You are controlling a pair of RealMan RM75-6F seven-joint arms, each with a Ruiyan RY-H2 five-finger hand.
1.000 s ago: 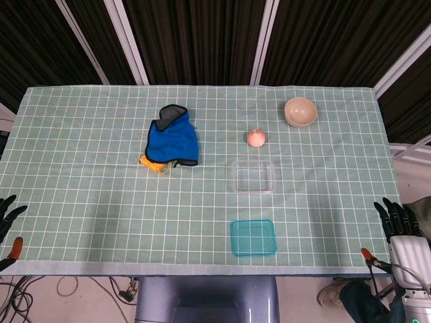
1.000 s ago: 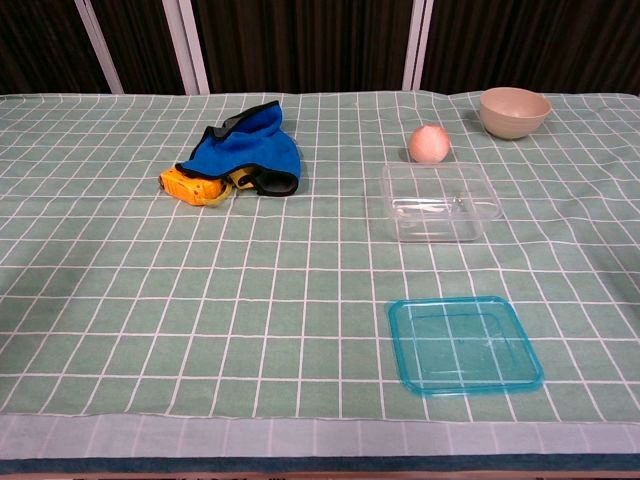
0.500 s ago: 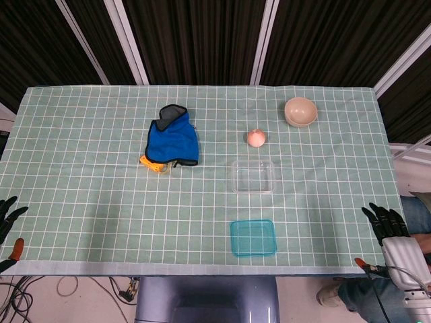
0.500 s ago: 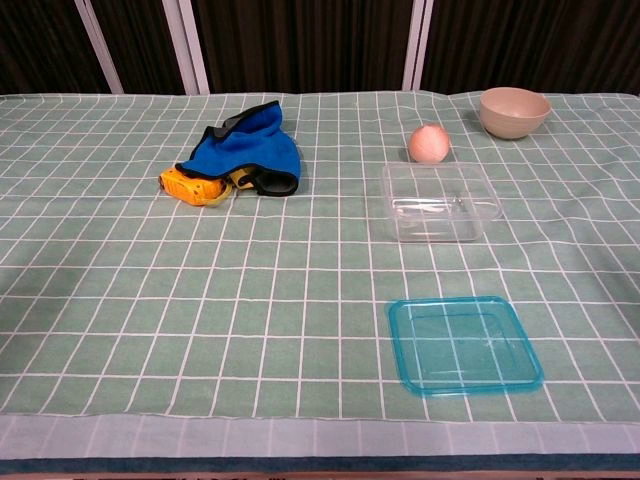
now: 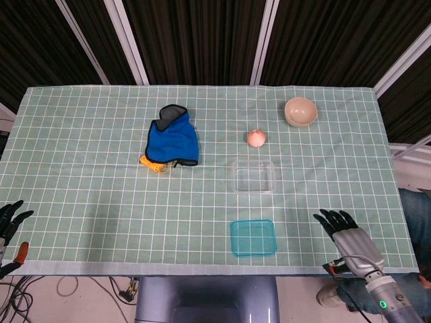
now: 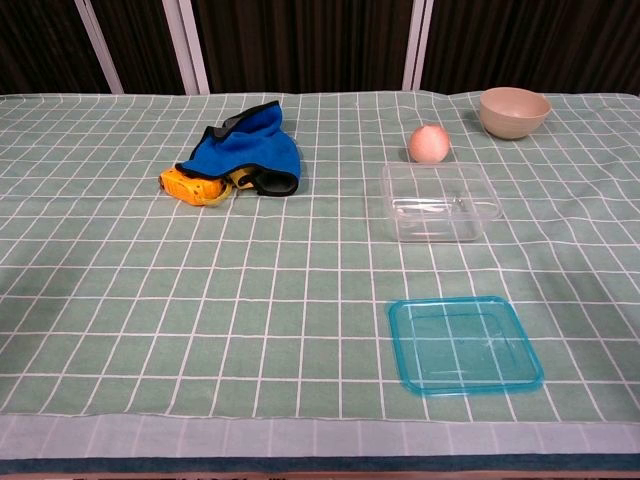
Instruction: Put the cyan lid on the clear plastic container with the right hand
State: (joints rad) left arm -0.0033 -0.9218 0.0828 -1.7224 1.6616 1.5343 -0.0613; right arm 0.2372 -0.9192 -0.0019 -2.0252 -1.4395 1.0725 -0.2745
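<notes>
The right hand (image 5: 351,237) hovered at the table's (image 5: 81,134) near edge, fingers (image 5: 330,219) spread, holding nothing. The reach called for coming in low at the cyan lid (image 5: 253,237), just off at nine o'clock, catching one rim. The lid lay flat, thin, translucent; the clear plastic container (image 5: 253,176) sat at its twelve o'clock, apart.

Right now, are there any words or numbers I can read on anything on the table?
None: no words, numbers or signs can be read in either view.
The cyan lid, the clear container, the bowl, the pink ball and the blue cloth show no print.
The yellow thing under the cloth is mostly hidden, so I cannot tell if it has any.
</notes>
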